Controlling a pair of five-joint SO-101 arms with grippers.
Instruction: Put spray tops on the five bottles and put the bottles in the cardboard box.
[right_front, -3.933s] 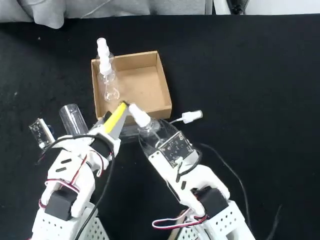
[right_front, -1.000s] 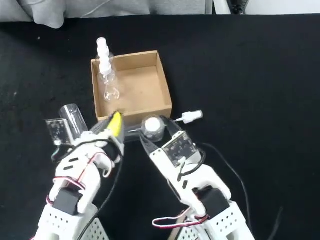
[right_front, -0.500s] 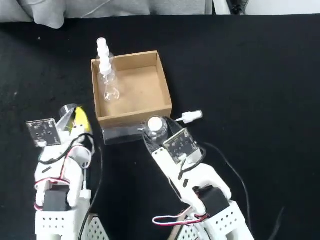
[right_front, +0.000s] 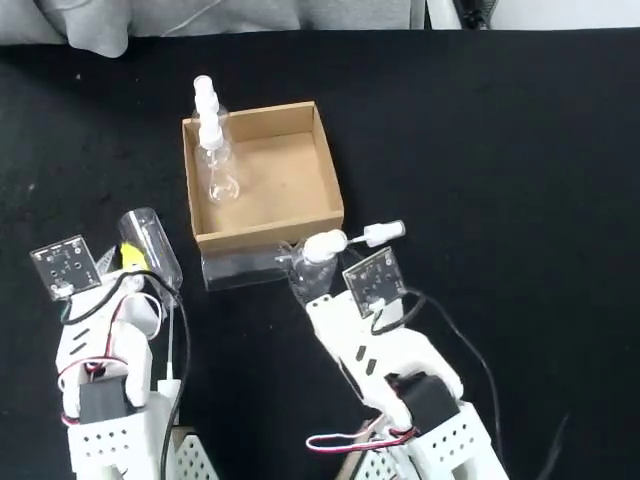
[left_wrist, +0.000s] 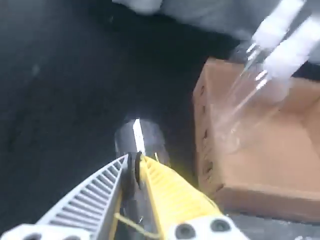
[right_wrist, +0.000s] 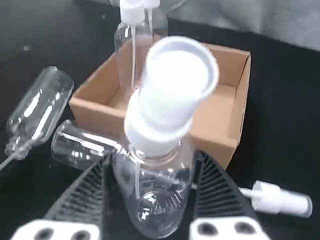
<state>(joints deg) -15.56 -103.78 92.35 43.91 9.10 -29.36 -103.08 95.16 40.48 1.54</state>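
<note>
Right now one clear bottle (right_front: 318, 265) with a white spray top fitted stands upright in the right gripper (right_front: 320, 285), whose fingers pinch its body from both sides just outside the near wall of the cardboard box (right_front: 331, 172); the right wrist view shows the same bottle (right_wrist: 156, 172) clamped in that gripper (right_wrist: 154, 200), with the box (right_wrist: 100, 107) behind it. Two capped bottles (right_front: 212, 150) stand close together in the far left corner of the box. An uncapped bottle (right_front: 238, 268) lies on its side on the black counter (right_front: 500, 150), along the box's near wall and just beside the held bottle. A second uncapped bottle (right_front: 150, 248) lies to the left of the box, and the left gripper (right_front: 132, 262) sits at its left side with fingers pressed together and nothing seen between them; its own view shows the gripper (left_wrist: 132, 162) above that bottle (left_wrist: 142, 137). A loose spray top (right_front: 378, 233) lies on the counter near the box's near right corner.
</note>
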